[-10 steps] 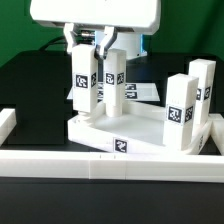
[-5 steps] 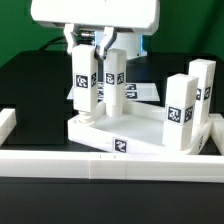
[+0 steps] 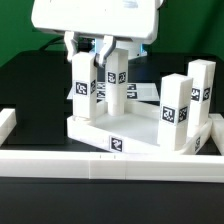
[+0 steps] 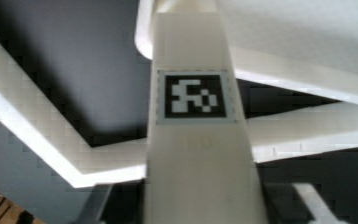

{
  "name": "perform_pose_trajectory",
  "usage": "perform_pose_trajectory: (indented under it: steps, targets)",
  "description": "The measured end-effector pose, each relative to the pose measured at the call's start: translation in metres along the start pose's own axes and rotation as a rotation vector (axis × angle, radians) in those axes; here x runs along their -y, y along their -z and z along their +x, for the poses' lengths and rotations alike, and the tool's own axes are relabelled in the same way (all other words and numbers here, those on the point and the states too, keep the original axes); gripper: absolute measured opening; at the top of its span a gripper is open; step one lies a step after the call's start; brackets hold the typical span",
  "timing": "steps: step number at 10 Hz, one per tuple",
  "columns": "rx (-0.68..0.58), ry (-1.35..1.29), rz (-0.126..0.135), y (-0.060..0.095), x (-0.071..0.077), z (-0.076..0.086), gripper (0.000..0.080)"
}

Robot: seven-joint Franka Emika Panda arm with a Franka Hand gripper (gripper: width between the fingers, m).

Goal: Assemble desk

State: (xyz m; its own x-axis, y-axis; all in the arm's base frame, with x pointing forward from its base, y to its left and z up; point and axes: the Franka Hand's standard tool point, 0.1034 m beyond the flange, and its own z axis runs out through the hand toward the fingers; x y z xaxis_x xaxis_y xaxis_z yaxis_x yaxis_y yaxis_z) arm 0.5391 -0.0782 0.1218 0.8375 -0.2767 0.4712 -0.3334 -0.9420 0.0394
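Observation:
The white tabletop lies tray-like on the table with four tagged block legs standing upright on it. My gripper hangs straight above the leg at the exterior view's left. Its fingers straddle that leg's top, and they are closed on it, so it is held. In the wrist view this leg fills the middle and runs between my fingers. A second leg stands just beside it. Two more legs stand at the exterior view's right.
A long white border rail runs across the front, with end pieces at both sides. The marker board lies flat behind the legs. The table surface is black.
My hand has come down a little. The left leg now sits slightly lower, with its top showing between my fingers. The front right leg has moved a little to the left.

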Motion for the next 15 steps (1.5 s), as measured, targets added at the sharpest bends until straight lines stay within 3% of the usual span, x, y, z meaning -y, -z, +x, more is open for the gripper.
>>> perform_pose_trajectory:
  steps: [5, 6, 7, 8, 9, 13, 15]
  targets:
    - [-0.038, 0.019, -0.012, -0.003, 0.0, 0.003, 0.0291]
    - [-0.037, 0.019, -0.012, -0.003, 0.0, 0.003, 0.0529]
    - [-0.037, 0.019, -0.012, -0.003, -0.001, 0.003, 0.0529]
    - [-0.037, 0.02, -0.013, -0.003, -0.002, 0.005, 0.0615]
    - [-0.035, 0.016, -0.008, -0.001, -0.002, 0.007, 0.0642]
    - [0.002, -0.007, 0.026, 0.014, -0.002, 0.018, 0.0649]
    - [0.014, -0.009, 0.029, 0.014, -0.002, 0.018, 0.0649]
